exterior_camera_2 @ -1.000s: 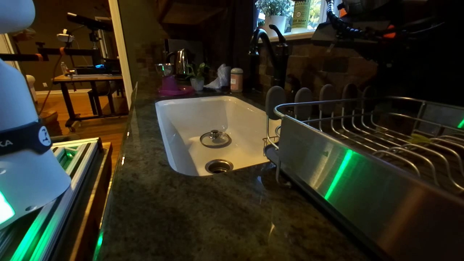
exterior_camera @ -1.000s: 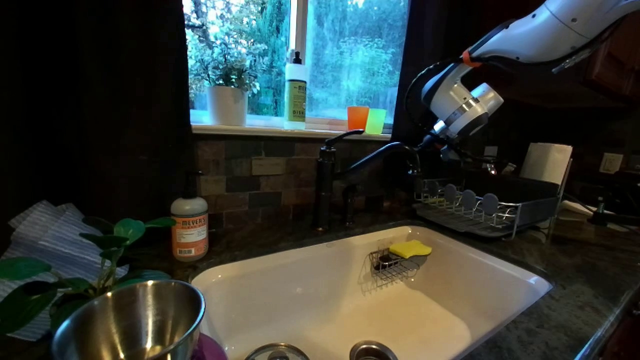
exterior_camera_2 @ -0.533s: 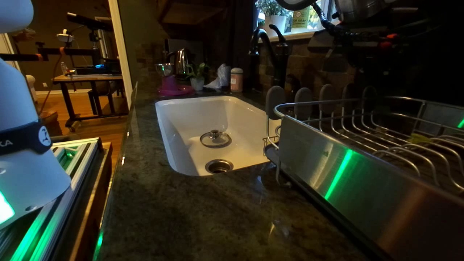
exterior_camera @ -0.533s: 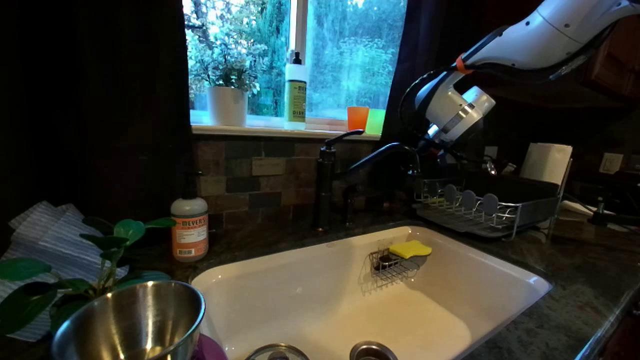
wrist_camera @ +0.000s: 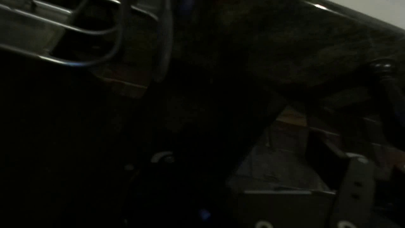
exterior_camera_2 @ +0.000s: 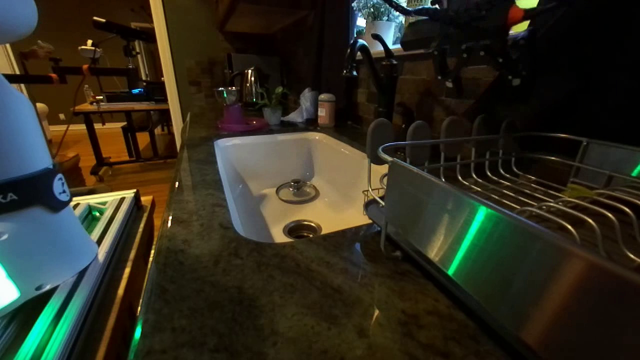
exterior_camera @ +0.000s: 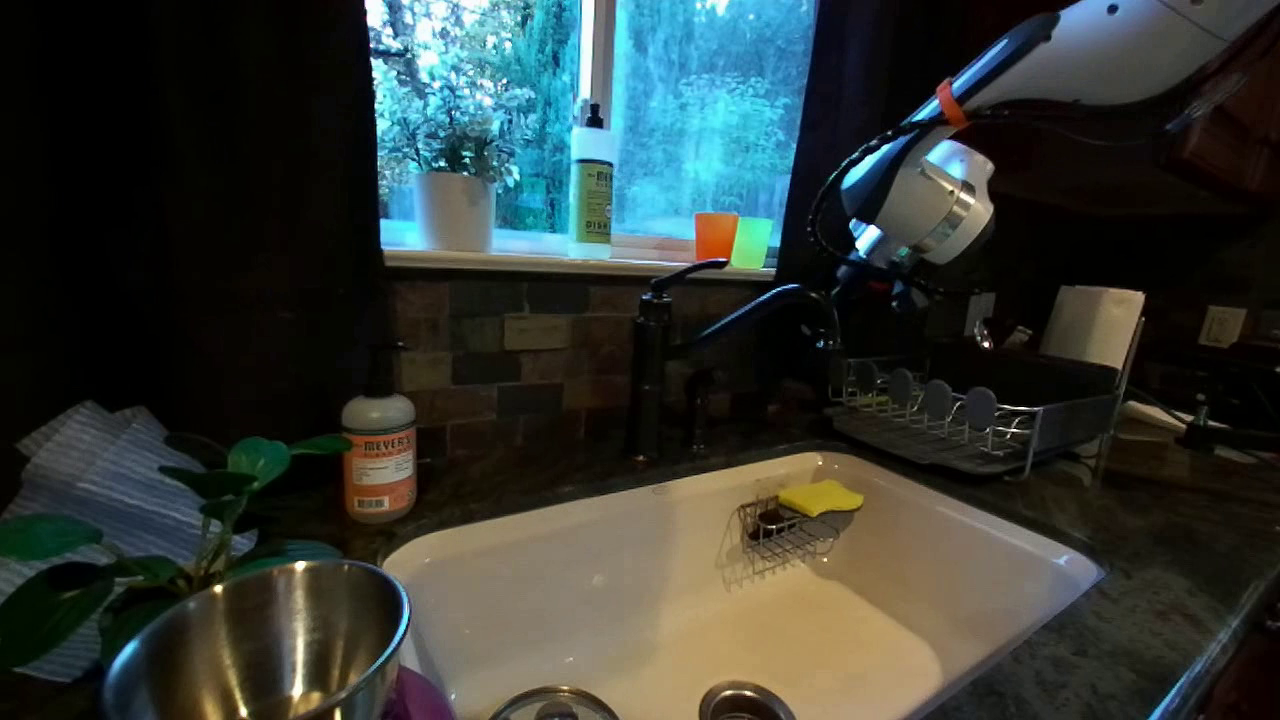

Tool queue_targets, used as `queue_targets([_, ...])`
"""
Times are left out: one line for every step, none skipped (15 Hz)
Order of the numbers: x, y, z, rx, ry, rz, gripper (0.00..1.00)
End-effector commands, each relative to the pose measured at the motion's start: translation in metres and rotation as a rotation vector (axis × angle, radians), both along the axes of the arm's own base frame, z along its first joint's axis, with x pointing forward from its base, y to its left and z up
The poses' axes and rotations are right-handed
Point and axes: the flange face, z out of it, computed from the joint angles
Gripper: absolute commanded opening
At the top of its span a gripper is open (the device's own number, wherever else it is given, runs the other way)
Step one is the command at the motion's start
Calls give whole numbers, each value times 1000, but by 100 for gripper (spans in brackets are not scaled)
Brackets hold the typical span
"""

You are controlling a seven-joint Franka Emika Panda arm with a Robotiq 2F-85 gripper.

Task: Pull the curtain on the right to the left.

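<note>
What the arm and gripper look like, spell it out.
The arm is white and rounded, with an orange band, a black cable and a silver ring; its base carries a black stripe with the letters KA and a round badge. The gripper is dark, with two small holes in one finger.

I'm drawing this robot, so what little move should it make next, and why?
Maybe ease the fingers toward the right-hand curtain: they stand apart, it's too dark to tell whether they touch it, and it hangs beside the window, not pulled across.
</note>
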Motion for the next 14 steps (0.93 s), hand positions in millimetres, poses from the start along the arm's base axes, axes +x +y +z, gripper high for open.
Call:
queue_targets([-24, 40, 38, 28, 35, 141, 100])
queue_targets([-26, 51, 47, 33, 39, 173, 100])
queue_targets([-28, 61, 55, 33, 44, 202, 100])
queue_targets([-30, 71, 63, 34, 45, 235, 100])
queue_targets([-32, 80, 72, 34, 51, 260, 100])
queue_targets([-34, 88, 79, 38, 53, 286, 100])
queue_targets([-36, 96, 85, 41, 46, 311, 100])
queue_targets([-38, 102, 92, 43, 42, 325, 100])
queue_targets([-40, 108, 98, 51, 27, 344, 100])
queue_targets([-43, 111, 107, 48, 14, 358, 100])
queue_targets([-47, 113, 117, 47, -11, 365, 100])
queue_targets([-52, 113, 129, 36, -38, 371, 100])
queue_targets([-56, 111, 139, 10, -56, 375, 100])
queue_targets([-59, 105, 148, -21, -79, 368, 100])
